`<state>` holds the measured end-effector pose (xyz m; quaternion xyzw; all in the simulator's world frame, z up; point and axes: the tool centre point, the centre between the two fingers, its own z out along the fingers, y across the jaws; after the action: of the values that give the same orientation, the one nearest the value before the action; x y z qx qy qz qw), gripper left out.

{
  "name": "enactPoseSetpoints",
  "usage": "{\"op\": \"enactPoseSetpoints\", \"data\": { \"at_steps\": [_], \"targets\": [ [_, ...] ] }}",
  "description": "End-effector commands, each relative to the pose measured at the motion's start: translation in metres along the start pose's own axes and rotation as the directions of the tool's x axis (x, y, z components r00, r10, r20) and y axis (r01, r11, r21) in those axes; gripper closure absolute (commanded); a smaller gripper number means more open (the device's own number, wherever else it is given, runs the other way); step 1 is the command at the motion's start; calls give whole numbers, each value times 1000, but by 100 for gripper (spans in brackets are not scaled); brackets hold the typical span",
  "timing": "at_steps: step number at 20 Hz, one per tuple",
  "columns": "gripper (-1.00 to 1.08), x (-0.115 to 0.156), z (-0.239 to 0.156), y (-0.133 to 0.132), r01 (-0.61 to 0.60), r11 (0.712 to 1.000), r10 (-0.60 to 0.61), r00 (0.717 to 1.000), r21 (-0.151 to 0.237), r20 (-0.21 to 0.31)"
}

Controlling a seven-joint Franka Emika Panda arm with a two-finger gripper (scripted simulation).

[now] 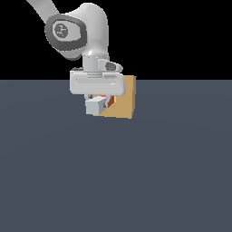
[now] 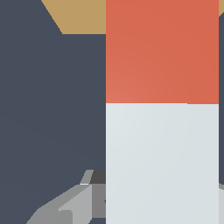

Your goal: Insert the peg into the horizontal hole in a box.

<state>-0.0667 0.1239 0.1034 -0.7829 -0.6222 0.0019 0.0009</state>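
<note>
**1 arm, 1 peg, 1 box: peg held in front of the box face**

The scene holds 1 robot arm [image 1: 86, 34], 1 peg [image 1: 95, 107], 1 box [image 1: 128, 102] and 1 dark grey floor [image 1: 116, 181].

In the exterior view the gripper [image 1: 97, 100] hangs below the arm's pale wrist block, with the peg beneath it. Only the peg's pale grey-white end faces this camera, as a small square; a sliver of its red-orange part shows just behind it, next to the box. The tan box stands on the floor just behind the peg and towards the exterior view's right, partly hidden by the wrist block. The hole cannot be seen in either view, so whether the peg's tip has entered it cannot be told.

In the wrist view the peg [image 2: 162, 131] fills much of the picture in 2 colour bands: pale grey-white nearer the camera, red-orange farther away. The red-orange end points at the box [image 2: 83, 15], of which only a tan strip shows. 1 grey finger [image 2: 65, 205] appears beside the pale band; the other is nearly all cut off at the picture's edge. The fingers look closed onto the peg's pale part.
</note>
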Motion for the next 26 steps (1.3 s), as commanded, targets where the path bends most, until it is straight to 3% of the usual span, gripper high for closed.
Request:
{"op": "enactPoseSetpoints", "data": {
  "at_steps": [1,16,26],
  "targets": [
    [108,1,-2,1,-2,1000,2,1000,-4,-2],
    [108,8,-2,3,-1,1000,1,1000,-2,-2],
    [108,75,-3,2,-1,1000,1,1000,-5,-4]
  ]
}}
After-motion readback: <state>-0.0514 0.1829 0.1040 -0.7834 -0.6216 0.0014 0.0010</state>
